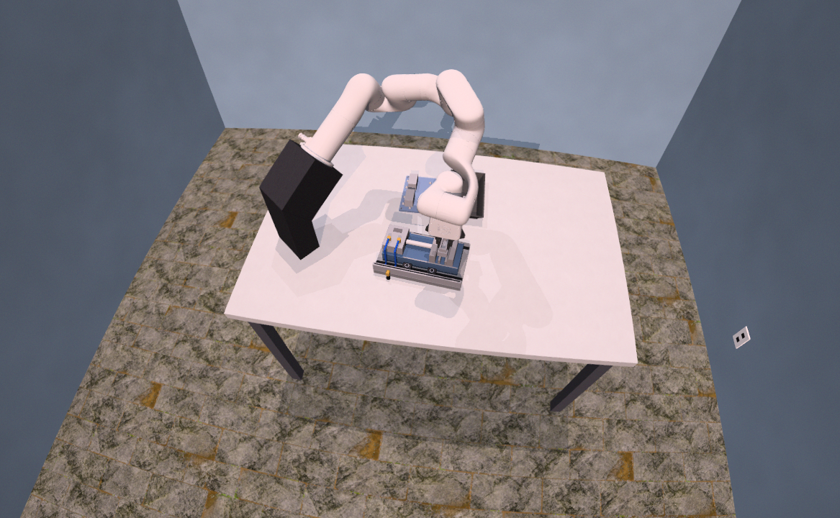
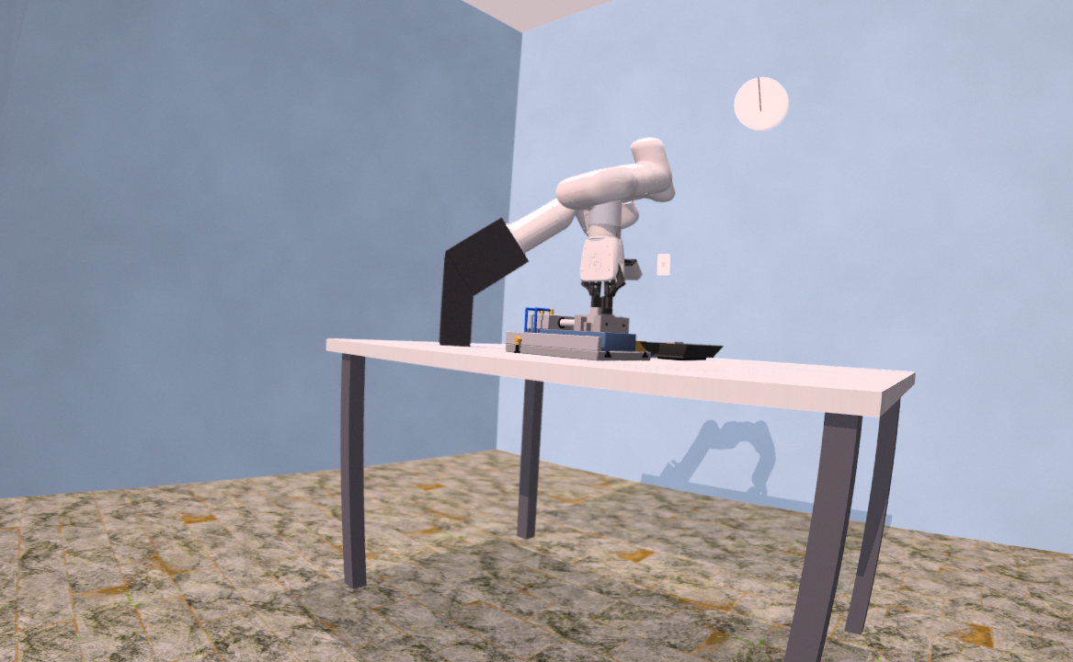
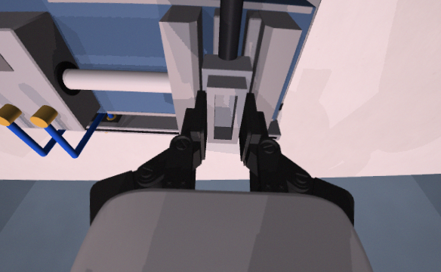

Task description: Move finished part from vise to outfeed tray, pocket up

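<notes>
The finished part (image 3: 225,109) is a light grey block with a rectangular pocket. It stands between the two grey vise jaws, on the blue vise base (image 1: 420,254). My gripper (image 3: 224,107) is shut on the part, one black finger on each side, between the part and the jaws. In the side view the gripper (image 2: 602,298) points straight down onto the vise (image 2: 579,333). The black outfeed tray (image 2: 684,349) lies on the table just beyond the vise; in the overhead view (image 1: 479,193) the arm hides most of it.
A white rod (image 3: 116,81) runs from the moving jaw to a grey cylinder block (image 3: 24,75) with blue hoses (image 3: 50,140). A second fixture with grey blocks (image 1: 412,190) sits behind the vise. The arm's black base (image 1: 296,196) stands at the table's left.
</notes>
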You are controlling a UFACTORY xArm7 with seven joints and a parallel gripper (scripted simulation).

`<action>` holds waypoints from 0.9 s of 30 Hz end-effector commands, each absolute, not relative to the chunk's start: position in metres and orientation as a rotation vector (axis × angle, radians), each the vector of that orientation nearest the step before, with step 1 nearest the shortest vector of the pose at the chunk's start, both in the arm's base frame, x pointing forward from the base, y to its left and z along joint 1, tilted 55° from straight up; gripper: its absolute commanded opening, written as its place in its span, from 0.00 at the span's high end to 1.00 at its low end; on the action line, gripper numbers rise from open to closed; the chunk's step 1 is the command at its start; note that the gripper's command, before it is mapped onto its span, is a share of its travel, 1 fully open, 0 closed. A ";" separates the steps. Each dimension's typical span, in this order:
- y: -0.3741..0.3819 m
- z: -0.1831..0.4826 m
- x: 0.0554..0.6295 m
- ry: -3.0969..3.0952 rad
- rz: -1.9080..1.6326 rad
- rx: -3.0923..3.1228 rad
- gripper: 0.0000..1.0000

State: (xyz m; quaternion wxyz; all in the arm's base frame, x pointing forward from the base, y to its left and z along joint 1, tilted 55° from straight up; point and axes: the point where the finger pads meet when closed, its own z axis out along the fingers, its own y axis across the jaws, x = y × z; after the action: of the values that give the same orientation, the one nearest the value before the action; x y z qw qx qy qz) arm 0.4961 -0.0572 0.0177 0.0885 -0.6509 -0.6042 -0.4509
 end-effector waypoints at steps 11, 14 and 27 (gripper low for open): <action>-0.060 0.019 0.496 -1.799 -1.342 -1.941 1.00; -0.061 0.019 0.495 -1.799 -1.342 -1.941 1.00; -0.072 0.029 0.487 -1.799 -1.342 -1.941 1.00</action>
State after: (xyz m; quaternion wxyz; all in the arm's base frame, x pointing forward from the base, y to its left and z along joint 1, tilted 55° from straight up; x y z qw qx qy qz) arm 0.4910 -0.0642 0.0238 0.0887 -0.6509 -0.6042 -0.4510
